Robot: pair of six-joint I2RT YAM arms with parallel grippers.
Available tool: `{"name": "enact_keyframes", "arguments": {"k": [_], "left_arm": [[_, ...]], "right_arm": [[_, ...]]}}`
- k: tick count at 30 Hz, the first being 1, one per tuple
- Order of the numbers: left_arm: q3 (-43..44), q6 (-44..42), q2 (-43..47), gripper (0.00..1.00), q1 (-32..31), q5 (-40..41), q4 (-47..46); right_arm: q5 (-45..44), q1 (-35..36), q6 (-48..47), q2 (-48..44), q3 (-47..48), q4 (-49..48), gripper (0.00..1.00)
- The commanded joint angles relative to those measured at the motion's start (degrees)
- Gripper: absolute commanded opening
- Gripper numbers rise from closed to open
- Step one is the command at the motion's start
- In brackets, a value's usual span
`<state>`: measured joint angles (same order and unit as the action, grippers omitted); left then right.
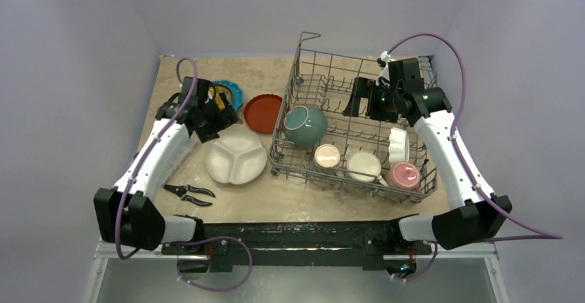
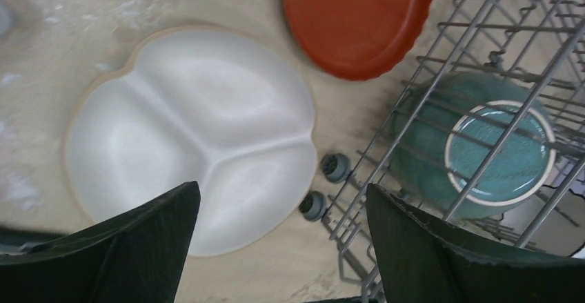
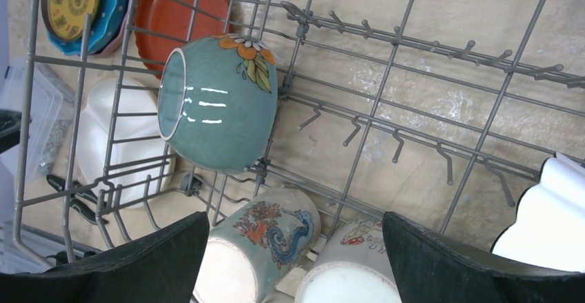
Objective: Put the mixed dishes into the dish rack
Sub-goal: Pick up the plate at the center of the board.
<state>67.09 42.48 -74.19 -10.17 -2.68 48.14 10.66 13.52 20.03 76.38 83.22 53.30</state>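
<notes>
The grey wire dish rack (image 1: 303, 61) stands at the right. In it lie a teal bowl (image 1: 305, 125) on its side, a green mug (image 1: 327, 157), a cream mug (image 1: 363, 166), a red mug (image 1: 404, 175) and a small white bowl (image 1: 398, 144). A white divided plate (image 1: 235, 154), an orange plate (image 1: 264, 112) and a blue plate (image 1: 228, 93) lie on the table left of the rack. My left gripper (image 1: 222, 118) is open and empty, above the white divided plate (image 2: 193, 127). My right gripper (image 1: 367, 101) is open and empty over the rack, above the green mug (image 3: 262, 248).
Black-handled pliers (image 1: 188, 193) lie near the left arm. A clear plastic box (image 3: 38, 110) sits at the table's left side, mostly hidden under the left arm. The rack's small wheels (image 2: 324, 186) rest next to the white plate's edge.
</notes>
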Motion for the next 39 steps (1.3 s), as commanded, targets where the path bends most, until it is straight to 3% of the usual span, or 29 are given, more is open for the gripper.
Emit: {"name": "enact_keyframes", "arguments": {"k": [1, 6, 12, 26, 32, 36, 39], "left_arm": [[2.0, 1.5, -7.2, 0.87, 0.4, -8.3, -16.5], [8.1, -1.6, -19.2, 0.74, -0.3, -5.9, -20.6], [13.0, -6.3, -26.8, 0.69, -3.4, 6.3, -17.7], [21.7, -2.4, -41.6, 0.52, -4.3, 8.1, -16.4], [24.4, -2.2, -44.7, 0.3, -5.0, 7.6, -16.8], [29.1, -4.3, -46.5, 0.06, -5.2, 8.3, -13.8], [32.2, -6.9, -47.0, 0.03, -5.8, 10.4, -11.4]], "right_arm": [[1.8, 0.2, -1.0, 0.0, 1.5, 0.6, 0.98], [1.8, 0.1, 0.0, 2.5, 3.0, 0.3, 0.98], [0.4, 0.2, -1.1, 5.1, 6.6, 2.6, 0.98], [-2.8, 0.1, -1.1, 9.4, 9.1, 2.8, 0.98], [-4.0, 0.1, -1.1, 10.4, 10.7, 4.1, 0.98], [-4.7, 0.2, -1.3, 10.5, 12.2, 4.8, 0.98], [-5.3, 0.1, -1.6, 10.6, 13.4, 4.9, 0.98]]}}
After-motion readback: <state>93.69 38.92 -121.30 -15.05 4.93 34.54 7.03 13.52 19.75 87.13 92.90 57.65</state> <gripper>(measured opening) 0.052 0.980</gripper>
